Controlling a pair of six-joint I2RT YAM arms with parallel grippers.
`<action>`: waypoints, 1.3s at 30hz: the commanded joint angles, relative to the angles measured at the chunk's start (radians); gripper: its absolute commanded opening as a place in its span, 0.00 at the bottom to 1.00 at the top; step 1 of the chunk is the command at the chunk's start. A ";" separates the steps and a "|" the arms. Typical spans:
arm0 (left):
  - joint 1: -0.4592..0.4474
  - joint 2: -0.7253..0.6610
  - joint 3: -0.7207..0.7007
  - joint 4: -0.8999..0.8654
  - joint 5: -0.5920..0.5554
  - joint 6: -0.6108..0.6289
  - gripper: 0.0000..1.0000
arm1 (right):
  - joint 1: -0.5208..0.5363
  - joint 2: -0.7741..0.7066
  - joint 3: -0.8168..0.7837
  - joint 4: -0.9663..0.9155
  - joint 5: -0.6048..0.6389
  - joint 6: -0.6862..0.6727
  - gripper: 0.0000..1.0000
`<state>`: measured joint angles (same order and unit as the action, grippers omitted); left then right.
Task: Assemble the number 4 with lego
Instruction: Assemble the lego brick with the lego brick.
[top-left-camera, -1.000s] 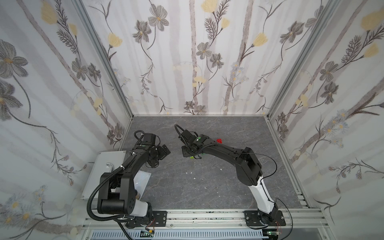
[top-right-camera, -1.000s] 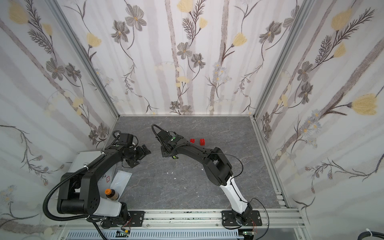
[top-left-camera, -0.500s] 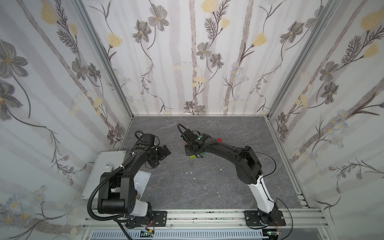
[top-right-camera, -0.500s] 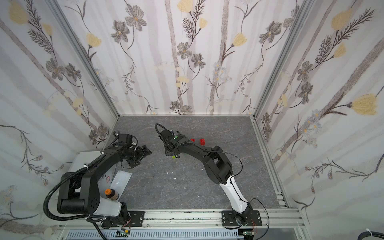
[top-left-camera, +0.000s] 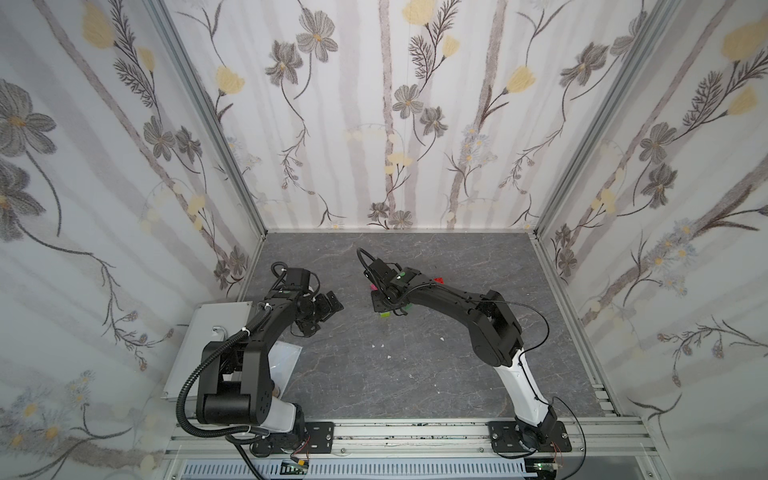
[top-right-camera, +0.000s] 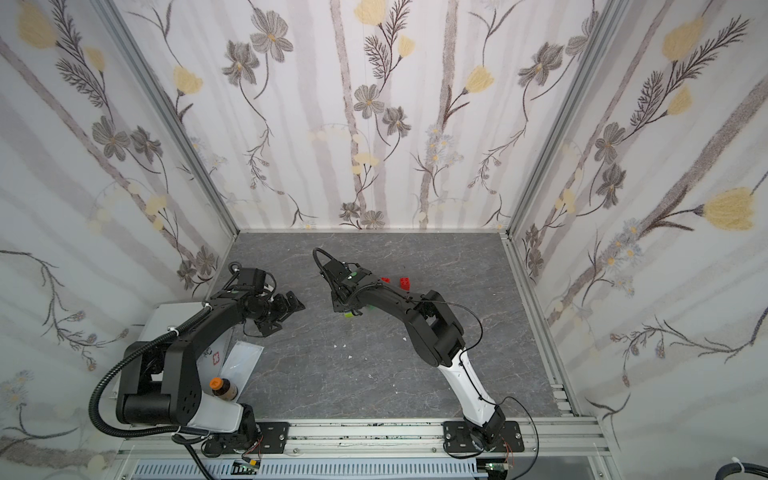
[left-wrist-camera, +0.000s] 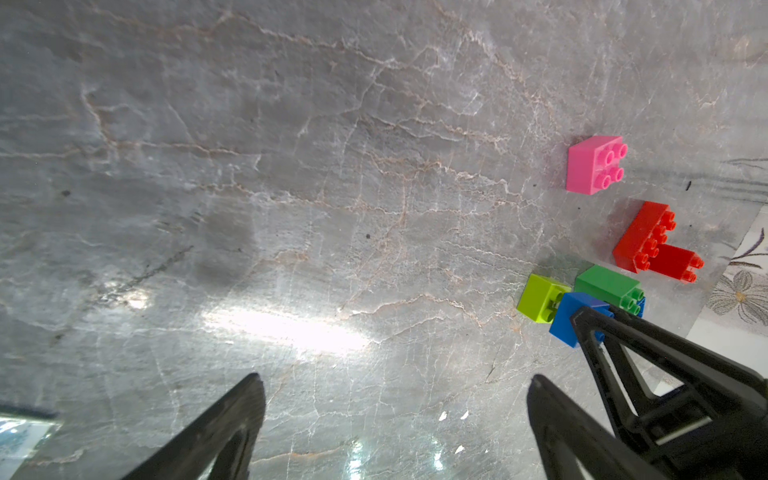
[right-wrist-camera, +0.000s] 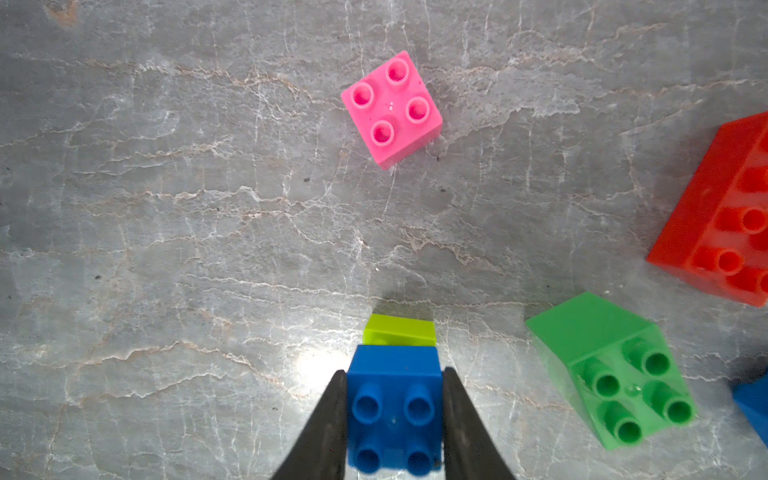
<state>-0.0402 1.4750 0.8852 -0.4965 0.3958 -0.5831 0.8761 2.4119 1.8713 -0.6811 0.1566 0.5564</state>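
Right wrist view: the right gripper (right-wrist-camera: 395, 374) is clenched on the sides of a blue brick (right-wrist-camera: 394, 411), studs toward the camera. The lime brick (right-wrist-camera: 400, 330) shows just beyond it; whether the two touch cannot be told. The left gripper (left-wrist-camera: 395, 379) stands spread wide and empty, well apart from the bricks.

No number 4 exists yet. The pink brick (right-wrist-camera: 390, 109), dark green brick (right-wrist-camera: 611, 370), long red brick (right-wrist-camera: 719, 216) and a second blue brick (right-wrist-camera: 754, 409) lie loose on the grey table (right-wrist-camera: 166, 249).

Risks, as judged:
- The lime brick is unbraced and may slide or tip if the blue one is pressed on off-centre.
- The smooth sides may let the held brick twist in the grip.
- The dark green brick lies near enough to be knocked.

Markings: no brand, label or writing is legible on any brick.
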 joint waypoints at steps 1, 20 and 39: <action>0.000 0.003 -0.002 0.012 0.004 0.002 1.00 | 0.000 -0.002 -0.012 0.041 -0.014 0.005 0.00; 0.000 -0.013 -0.020 0.025 0.016 -0.007 1.00 | 0.003 0.044 -0.011 -0.021 -0.029 0.064 0.00; -0.069 0.021 0.004 0.011 -0.001 0.007 1.00 | -0.021 -0.043 -0.258 -0.044 0.033 0.095 0.00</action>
<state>-0.0902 1.4887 0.8772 -0.4774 0.3935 -0.5831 0.8711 2.3665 1.6600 -0.4541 0.1753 0.5938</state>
